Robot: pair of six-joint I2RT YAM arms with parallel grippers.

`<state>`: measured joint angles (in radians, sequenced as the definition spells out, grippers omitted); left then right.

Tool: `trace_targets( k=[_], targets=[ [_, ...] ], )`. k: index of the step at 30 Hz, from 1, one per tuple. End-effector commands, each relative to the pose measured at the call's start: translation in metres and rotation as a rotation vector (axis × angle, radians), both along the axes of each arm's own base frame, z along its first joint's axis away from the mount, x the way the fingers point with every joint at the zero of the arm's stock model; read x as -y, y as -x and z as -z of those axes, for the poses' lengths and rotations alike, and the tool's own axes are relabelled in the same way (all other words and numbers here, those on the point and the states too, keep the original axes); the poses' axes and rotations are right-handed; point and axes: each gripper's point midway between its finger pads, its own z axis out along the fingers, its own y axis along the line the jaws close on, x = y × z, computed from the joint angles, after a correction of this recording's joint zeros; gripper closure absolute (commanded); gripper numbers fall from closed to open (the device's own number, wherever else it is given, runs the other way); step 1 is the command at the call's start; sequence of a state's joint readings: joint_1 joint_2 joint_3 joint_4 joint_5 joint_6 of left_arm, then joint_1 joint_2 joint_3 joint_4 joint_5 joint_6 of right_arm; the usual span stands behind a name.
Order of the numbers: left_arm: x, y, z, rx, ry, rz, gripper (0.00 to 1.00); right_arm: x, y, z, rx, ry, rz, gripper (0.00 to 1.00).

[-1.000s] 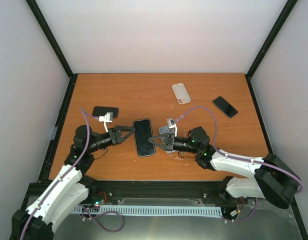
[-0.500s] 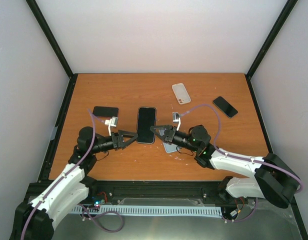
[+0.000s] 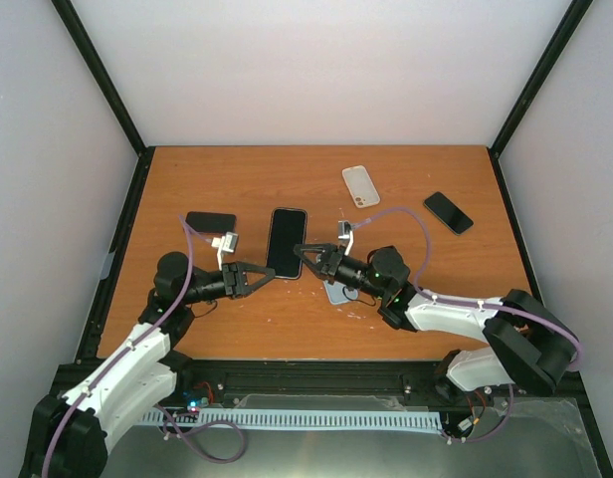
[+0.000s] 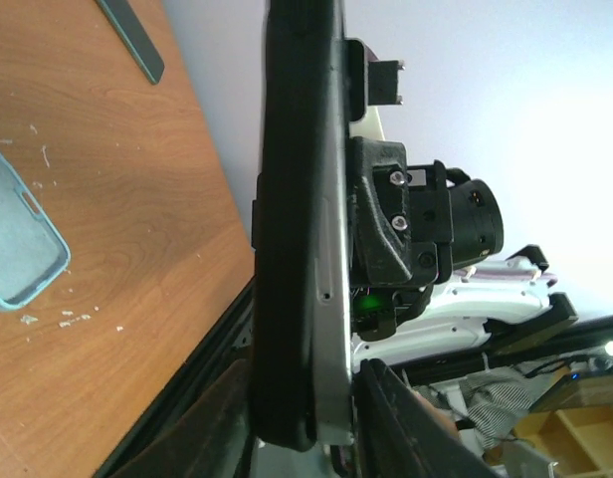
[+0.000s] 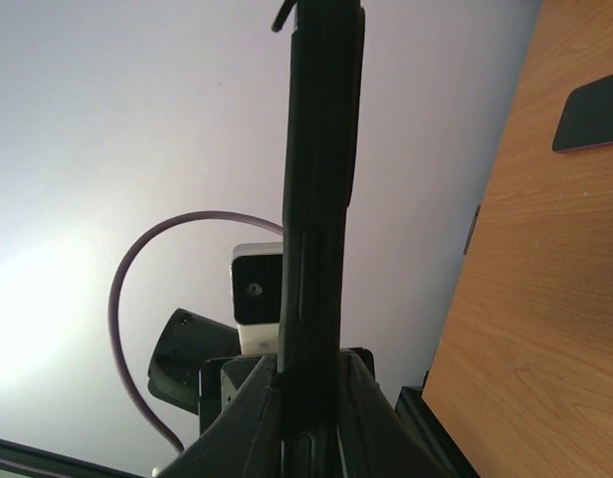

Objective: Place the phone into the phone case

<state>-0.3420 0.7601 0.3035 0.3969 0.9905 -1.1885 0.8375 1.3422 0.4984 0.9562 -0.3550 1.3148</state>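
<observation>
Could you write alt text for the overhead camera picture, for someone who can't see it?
Two robot arms hold a black phone between them above a wooden table, the left gripper and right gripper each pinching an edge. On the table lie a white phone case, a second black phone, a dark rectangle and a pale blue case.

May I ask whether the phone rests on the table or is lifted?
Lifted. The right claw grips the phone; in the right wrist view, wall shows between it and the table.

Matt black rubbery phone case (image 4: pixel 287 199), smooth silver metal phone (image 4: pixel 332 299) edge, wood-grain table (image 4: pixel 107 199)
</observation>
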Motion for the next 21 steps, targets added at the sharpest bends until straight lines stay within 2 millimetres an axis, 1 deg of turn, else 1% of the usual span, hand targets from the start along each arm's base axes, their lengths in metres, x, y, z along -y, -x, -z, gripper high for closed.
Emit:
trace_targets(
  k=[1, 8, 9, 15, 16, 17, 18, 21],
  targets=[
    [-0.001, -0.003, -0.016, 0.064, 0.014, -0.013, 0.76, 0.001, 0.003, -0.038, 0.084, -0.112, -0.007, 0.88],
    [-0.004, -0.01, -0.01, 0.047, -0.032, -0.065, 0.98, 0.004, 0.003, -0.024, 0.064, -0.085, 0.003, 0.88],
    [-0.005, -0.011, -0.009, 0.04, -0.039, -0.073, 0.99, 0.004, 0.004, -0.022, 0.064, -0.08, 0.003, 0.89],
    [-0.006, -0.015, -0.003, 0.005, -0.062, -0.095, 1.0, 0.004, 0.001, -0.009, 0.07, -0.003, 0.021, 0.89],
    [-0.006, -0.016, -0.002, -0.002, -0.067, -0.099, 0.97, 0.004, 0.001, -0.007, 0.067, 0.011, 0.025, 0.89],
    [-0.007, -0.016, -0.002, -0.005, -0.071, -0.105, 0.9, 0.005, 0.001, -0.005, 0.064, 0.023, 0.03, 0.89],
    [-0.008, -0.017, -0.001, -0.01, -0.075, -0.11, 0.78, 0.006, 0.001, -0.004, 0.063, 0.024, 0.032, 0.89],
    [-0.009, -0.017, -0.001, -0.004, -0.073, -0.125, 0.6, 0.006, 0.003, -0.007, 0.067, 0.015, 0.023, 0.89]
  ],
)
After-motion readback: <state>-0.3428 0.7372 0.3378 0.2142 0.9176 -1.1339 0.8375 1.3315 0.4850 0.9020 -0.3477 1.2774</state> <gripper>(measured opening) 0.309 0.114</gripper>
